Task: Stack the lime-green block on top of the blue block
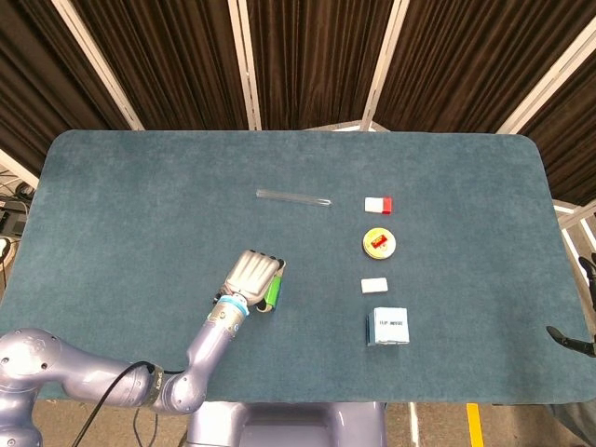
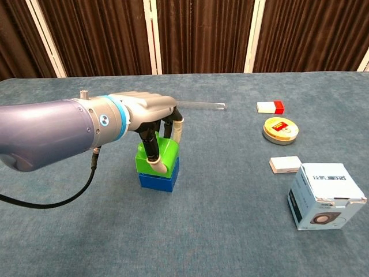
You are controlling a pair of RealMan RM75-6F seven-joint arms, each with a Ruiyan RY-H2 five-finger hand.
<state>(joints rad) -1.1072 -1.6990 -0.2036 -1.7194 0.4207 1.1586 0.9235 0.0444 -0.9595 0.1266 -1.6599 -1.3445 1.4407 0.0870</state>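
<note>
The lime-green block (image 2: 167, 153) sits on top of the blue block (image 2: 157, 180) left of the table's middle. My left hand (image 2: 151, 117) comes in from the left and grips the green block from above, fingers (image 2: 151, 151) curled down over its front face. In the head view the left hand (image 1: 251, 277) covers most of the stack, and only a strip of the lime-green block (image 1: 273, 292) shows at its right side; the blue block is hidden there. My right hand (image 1: 589, 279) shows only as dark fingers at the far right edge, off the table.
A clear tube (image 1: 294, 196) lies behind the stack. To the right stand a white and red box (image 1: 378, 205), a round yellow tin (image 1: 379, 243), a small white block (image 1: 374, 286) and a white and blue carton (image 1: 388, 327).
</note>
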